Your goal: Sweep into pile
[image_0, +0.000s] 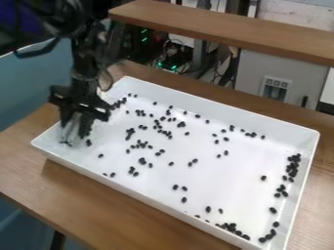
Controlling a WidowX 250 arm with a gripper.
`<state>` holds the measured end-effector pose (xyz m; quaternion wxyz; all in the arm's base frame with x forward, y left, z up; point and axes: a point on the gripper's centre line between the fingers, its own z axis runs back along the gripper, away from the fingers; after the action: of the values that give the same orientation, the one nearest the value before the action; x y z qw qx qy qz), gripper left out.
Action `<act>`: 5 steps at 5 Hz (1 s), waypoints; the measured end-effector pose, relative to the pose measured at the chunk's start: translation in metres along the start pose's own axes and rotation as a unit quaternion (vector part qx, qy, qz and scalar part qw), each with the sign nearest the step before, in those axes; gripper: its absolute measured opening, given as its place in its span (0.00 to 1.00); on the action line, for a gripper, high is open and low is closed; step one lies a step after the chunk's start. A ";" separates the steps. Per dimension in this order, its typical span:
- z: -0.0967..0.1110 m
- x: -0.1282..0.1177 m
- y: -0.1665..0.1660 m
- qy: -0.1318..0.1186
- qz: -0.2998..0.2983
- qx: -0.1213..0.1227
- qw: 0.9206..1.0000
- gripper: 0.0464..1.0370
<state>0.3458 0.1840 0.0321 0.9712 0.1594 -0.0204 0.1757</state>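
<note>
White-walled tray (pixel 235 188), gaps among black pieces (pixel 142 160), end effector (pixel 75 135) inside left end, grip partly open.

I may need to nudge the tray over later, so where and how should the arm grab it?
Probably the middle of the near long wall of the white tray, coming down from above to pinch it. The tray lies flat, and that wall stands up with few black beans against it there.

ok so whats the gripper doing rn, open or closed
Gripper: partly open, can't tell whether holding anything; it's at the left end of the white tray.
</note>
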 end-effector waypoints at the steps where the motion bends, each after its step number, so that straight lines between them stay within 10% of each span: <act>1: -0.007 0.005 -0.004 0.010 -0.012 0.000 1.000 0.36; 5: 0.017 -0.016 -0.120 -0.009 -0.181 -0.048 0.982 0.36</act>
<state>0.3727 0.0669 0.0106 0.9933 0.1151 -0.0081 -0.0059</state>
